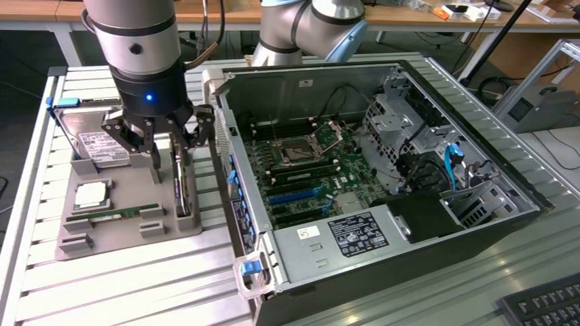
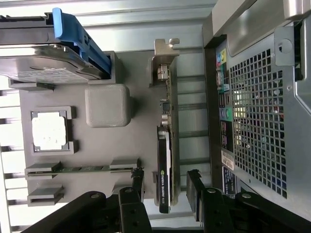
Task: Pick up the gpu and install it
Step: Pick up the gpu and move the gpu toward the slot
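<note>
- Now the gripper (image 1: pixel 176 161) hangs over the gray tray (image 1: pixel 136 183) on the metal table (image 1: pixel 136 285), beside the open computer case (image 1: pixel 299 88).
- Its two black fingers (image 2: pixel 138 180) are spread wide apart and hold nothing.
- The gpu (image 2: pixel 165 160) stands on its thin edge in a slot of the tray, on the side of the tray closest to the case.
- In the wrist view the gpu sits right between the two fingers, with a small gap on each side, so nothing touches it.
- The fingers are at the end of the gpu far from its silver bracket (image 2: pixel 163 53).
- In the exterior view the gpu (image 1: pixel 184 193) shows as a thin dark strip just under the gripper.
- The tray also holds a hard drive (image 1: pixel 95 139) with a blue handle, a square chip (image 1: pixel 91 195) and a thin green RAM stick (image 1: pixel 113 216), all on the far side from the case.
</note>
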Tool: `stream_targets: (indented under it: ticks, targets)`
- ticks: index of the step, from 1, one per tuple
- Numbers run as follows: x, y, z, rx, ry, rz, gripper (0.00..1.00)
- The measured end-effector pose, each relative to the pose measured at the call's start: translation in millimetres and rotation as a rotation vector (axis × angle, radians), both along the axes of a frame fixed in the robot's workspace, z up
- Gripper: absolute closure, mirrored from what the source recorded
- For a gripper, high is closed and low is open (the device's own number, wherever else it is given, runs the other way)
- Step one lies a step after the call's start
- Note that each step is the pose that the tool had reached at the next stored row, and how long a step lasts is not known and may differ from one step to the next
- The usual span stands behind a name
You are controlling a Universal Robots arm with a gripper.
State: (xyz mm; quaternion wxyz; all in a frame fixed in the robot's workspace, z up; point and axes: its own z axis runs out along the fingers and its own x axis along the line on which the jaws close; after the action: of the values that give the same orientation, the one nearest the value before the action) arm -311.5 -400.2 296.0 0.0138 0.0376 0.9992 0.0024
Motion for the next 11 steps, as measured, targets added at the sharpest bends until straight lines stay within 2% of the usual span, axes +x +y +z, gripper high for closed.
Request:
stream_targets:
  ticks: [11]
  targets:
    - [0.0,0.0,-5.2,-0.0004,0.0000,0.000,0.52]
